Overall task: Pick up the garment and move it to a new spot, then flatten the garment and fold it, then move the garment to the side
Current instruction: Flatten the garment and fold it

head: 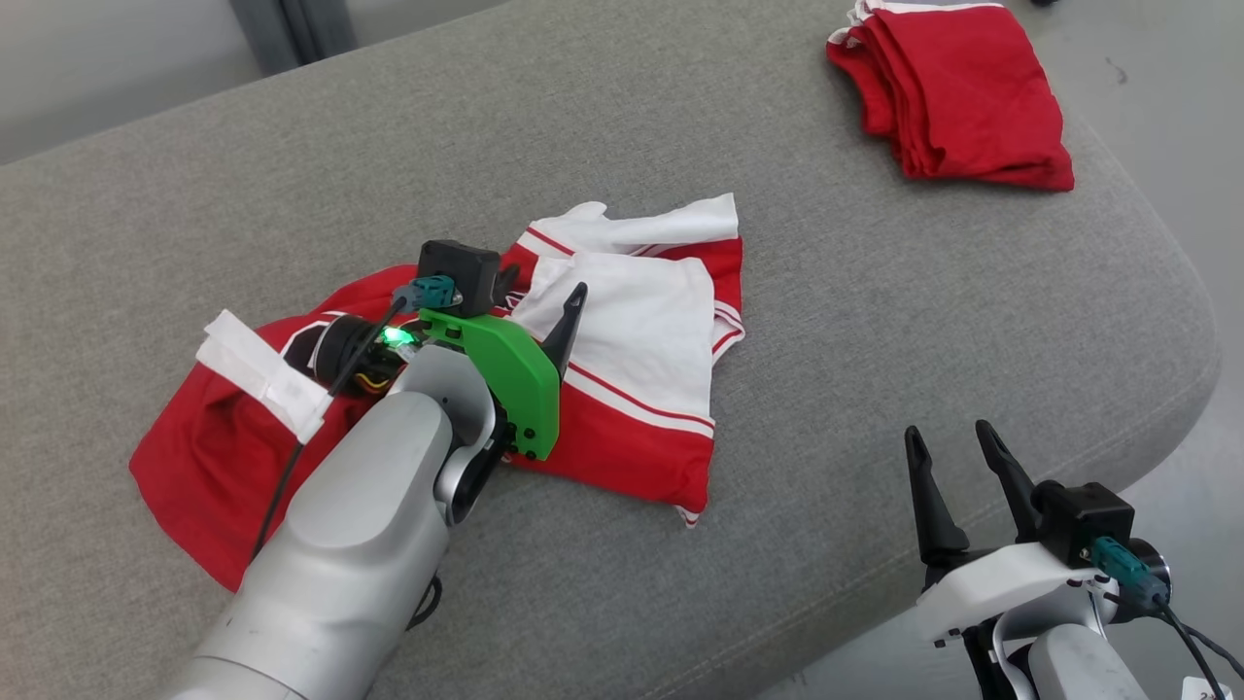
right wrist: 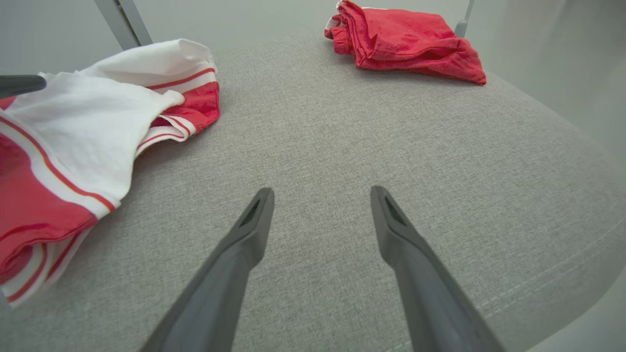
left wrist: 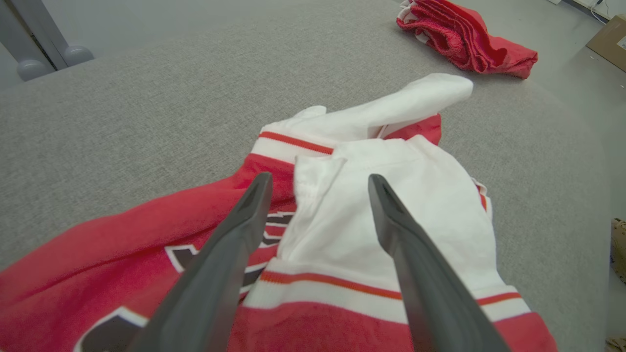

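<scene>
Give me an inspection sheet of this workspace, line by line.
Surface: grey fabric cushion, bare at the near right.
Job's things: red-and-white jersey, crumpled mid-cushion, not yet flattened.
Clutter: folded red garment at the far right corner.
Grippers: left gripper, jaws open over the jersey's white part; right gripper, jaws open, empty, over bare cushion.
Cables: black cable along the left forearm; second cable at the right wrist camera.
Surroundings: pale floor; cardboard box beyond the cushion.
</scene>
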Robot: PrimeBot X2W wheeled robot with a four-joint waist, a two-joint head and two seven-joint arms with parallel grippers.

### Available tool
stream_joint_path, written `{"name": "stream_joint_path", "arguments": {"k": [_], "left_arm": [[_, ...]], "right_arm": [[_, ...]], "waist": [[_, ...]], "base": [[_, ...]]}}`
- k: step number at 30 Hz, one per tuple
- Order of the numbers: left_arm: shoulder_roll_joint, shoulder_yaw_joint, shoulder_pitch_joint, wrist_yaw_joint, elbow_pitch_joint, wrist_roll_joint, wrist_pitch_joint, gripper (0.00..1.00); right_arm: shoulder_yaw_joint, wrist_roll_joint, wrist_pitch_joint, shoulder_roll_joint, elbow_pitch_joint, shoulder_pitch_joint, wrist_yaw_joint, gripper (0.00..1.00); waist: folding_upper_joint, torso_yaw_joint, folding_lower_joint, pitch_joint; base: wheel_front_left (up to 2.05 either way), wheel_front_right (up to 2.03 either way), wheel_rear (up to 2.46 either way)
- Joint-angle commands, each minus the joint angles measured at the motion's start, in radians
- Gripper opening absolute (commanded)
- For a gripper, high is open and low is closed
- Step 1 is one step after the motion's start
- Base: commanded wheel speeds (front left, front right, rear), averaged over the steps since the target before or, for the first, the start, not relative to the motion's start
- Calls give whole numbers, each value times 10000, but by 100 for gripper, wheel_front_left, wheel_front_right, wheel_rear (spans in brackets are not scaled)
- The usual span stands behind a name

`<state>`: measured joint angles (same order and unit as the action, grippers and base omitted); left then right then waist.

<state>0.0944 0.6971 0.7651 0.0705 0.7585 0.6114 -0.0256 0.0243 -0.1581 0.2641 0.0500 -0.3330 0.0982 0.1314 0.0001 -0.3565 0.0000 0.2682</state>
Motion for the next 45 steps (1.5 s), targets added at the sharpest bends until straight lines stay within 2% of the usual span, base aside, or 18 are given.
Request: {"name": "stream_joint_path", "arguments": {"k": [1,3,4,5,7,9,10,11,12,33,34,35,36,45], "left_arm": [[13,-23,193,66,170,-5,113,100],[-20,-4,281,100,426,-1,291,100],[-45,-16,307,134,548,51,370,96],[-75,-10,327,184,643,100,417,76],[-141,-20,373,269,764,243,589,44],[-204,-9,420,366,819,389,723,24],[-233,16,442,402,843,443,784,19],[-255,58,460,447,840,483,822,5],[-287,110,463,458,846,542,859,0],[-420,935,535,611,1336,1284,1344,0],[-420,911,555,607,1339,1311,1439,16],[-420,920,580,556,1361,1285,1541,66],[-421,956,594,510,1395,1227,1609,100],[-409,1057,871,420,1421,1176,1722,100]], "right_arm": [[-6,-31,0,12,18,139,-16,100],[-6,-46,0,10,13,138,-16,100],[-1,-59,0,10,12,145,-16,100],[9,-74,0,10,17,149,-16,100],[33,-77,0,10,15,134,-16,100],[44,-104,0,12,12,88,-16,100],[41,-111,0,10,9,52,-16,100],[30,-110,0,12,12,23,-16,100],[23,-112,0,10,9,4,-16,100],[29,49,0,12,-139,-87,-16,100],[29,53,0,12,-144,-86,-16,100],[32,56,0,10,-145,-79,-16,100],[36,61,0,10,-146,-80,-16,100],[103,25,0,10,-51,43,-16,100]], "waist": [[-1,-56,0,47],[-1,-61,0,43],[-1,-60,0,42],[-1,-59,0,40],[-1,-51,0,20],[-1,-19,0,5],[-1,9,0,-7],[-1,40,0,-13],[-1,68,0,-16],[-1,291,0,-375],[-1,299,0,-393],[-1,304,0,-413],[-1,305,0,-430],[-1,249,0,-265]], "base": [[0,0,0],[0,0,0],[0,0,0],[0,0,0],[0,0,0],[0,0,0],[0,0,0],[0,0,0],[0,0,0],[0,0,0],[0,0,0],[0,0,0],[0,0,0],[0,0,0]]}}
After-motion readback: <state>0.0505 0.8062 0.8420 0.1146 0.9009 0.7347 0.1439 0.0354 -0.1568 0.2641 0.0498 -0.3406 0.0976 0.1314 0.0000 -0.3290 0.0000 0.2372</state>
